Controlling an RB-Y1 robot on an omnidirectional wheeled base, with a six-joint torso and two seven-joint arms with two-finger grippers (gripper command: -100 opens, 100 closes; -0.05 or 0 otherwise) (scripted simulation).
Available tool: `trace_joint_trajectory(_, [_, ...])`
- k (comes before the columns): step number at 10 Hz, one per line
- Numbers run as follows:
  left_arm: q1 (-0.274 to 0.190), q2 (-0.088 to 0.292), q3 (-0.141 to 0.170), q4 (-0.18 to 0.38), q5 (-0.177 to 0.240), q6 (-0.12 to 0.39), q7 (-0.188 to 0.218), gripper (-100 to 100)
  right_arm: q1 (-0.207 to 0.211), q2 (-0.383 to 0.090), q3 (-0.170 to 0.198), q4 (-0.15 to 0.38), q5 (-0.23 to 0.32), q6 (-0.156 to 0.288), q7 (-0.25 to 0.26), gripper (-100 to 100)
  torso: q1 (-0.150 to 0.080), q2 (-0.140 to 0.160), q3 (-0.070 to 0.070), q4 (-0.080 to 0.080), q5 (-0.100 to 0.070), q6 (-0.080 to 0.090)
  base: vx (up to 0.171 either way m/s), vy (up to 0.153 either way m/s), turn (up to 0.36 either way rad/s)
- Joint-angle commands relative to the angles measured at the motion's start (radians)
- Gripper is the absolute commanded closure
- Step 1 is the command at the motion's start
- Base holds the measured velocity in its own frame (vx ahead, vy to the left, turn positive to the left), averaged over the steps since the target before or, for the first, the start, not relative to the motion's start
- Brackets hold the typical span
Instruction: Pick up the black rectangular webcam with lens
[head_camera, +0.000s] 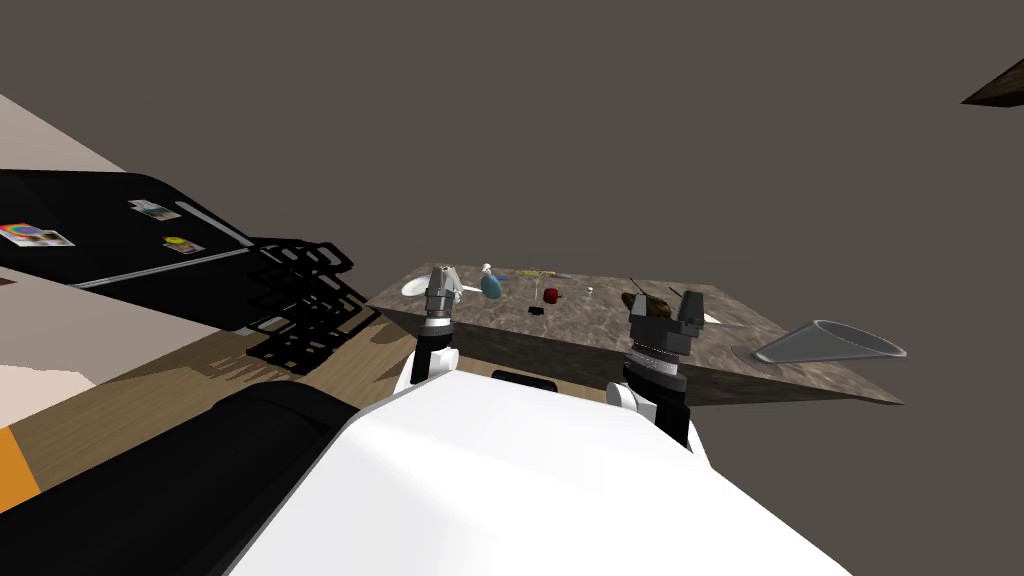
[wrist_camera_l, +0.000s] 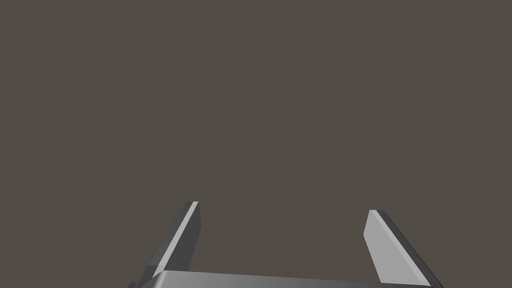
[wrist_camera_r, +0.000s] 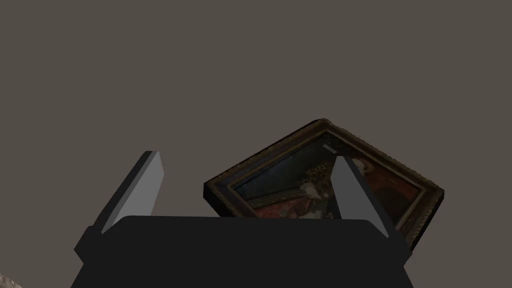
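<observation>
Near the middle of the head view, a brown mottled tabletop (head_camera: 590, 318) is being looked down on, and the small black webcam (head_camera: 536, 310) is lying on it, just below a red object (head_camera: 551, 295) and well apart from both arms. Left of it, the left gripper (head_camera: 441, 272) is being held up at the table's near edge, its fingers (wrist_camera_l: 185, 240) spread apart on nothing. Right of it, the right gripper (head_camera: 665, 300) is being held up likewise, its fingers (wrist_camera_r: 137, 190) parted and empty. Up and left of the webcam, a blue bottle (head_camera: 491, 285) is standing.
</observation>
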Motion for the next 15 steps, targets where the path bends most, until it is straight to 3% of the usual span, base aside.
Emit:
trace_joint_trajectory(1, [0.0, 0.0, 0.0, 0.0, 0.0, 0.0, 0.0, 0, -0.002, -0.028, 0.001, 0.007, 0.004, 0.003, 0.007, -100, 0.0, 0.0, 0.0, 0.0, 0.0, 0.0, -0.007, 0.011, -0.013])
trace_joint_trajectory(7, [0.0, 0.0, 0.0, 0.0, 0.0, 0.0, 0.0, 0, -0.014, -0.198, 0.004, 0.062, 0.041, 0.022, 0.064, -100, 0.002, 0.001, 0.001, 0.0, 0.001, 0.0, -0.02, 0.036, -0.014])
trace_joint_trajectory(8, [0.0, 0.0, 0.0, 0.0, 0.0, 0.0, 0.0, 0, -0.014, -0.207, 0.004, 0.062, 0.041, 0.022, 0.064, -100, 0.002, 0.001, 0.001, 0.0, 0.0, 0.0, -0.011, 0.031, -0.004])
trace_joint_trajectory(15, [0.0, 0.0, 0.0, 0.0, 0.0, 0.0, 0.0, 0, -0.02, -0.424, 0.005, 0.141, 0.097, 0.045, 0.133, -100, 0.003, 0.001, 0.001, 0.0, 0.001, 0.0, -0.017, 0.052, 0.01])
